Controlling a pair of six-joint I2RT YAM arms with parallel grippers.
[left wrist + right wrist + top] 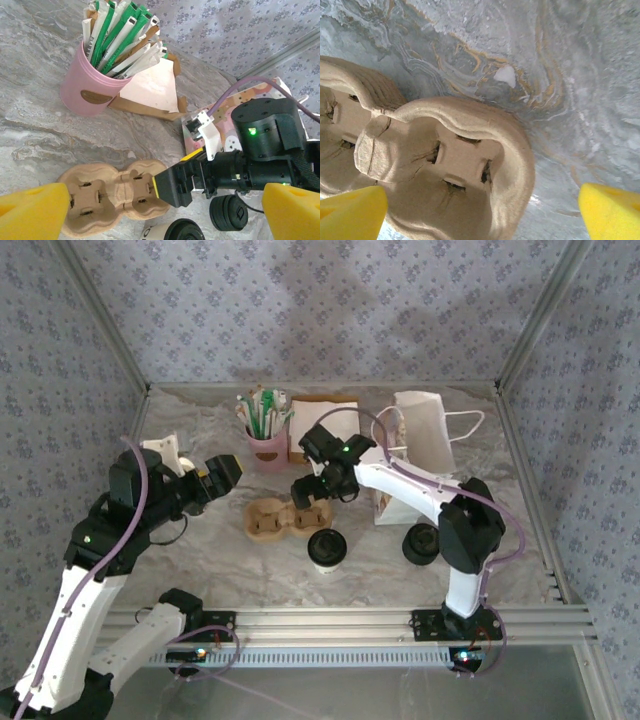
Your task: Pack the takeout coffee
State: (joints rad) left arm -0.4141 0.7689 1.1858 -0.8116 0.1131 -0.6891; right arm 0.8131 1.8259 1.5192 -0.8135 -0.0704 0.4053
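- Takeout coffee (pixel 326 548) stands on the tabletop (pixel 230 562), just beside the cardboard cup carrier (pixel 280 520) on its near side, untouched.
- My right pincer (pixel 312 492) hangs wide open over the carrier's right-hand well, gripping nothing.
- My left pincer (pixel 222 472) is spread wide and empty, left of the carrier; it seems clear of the tabletop.
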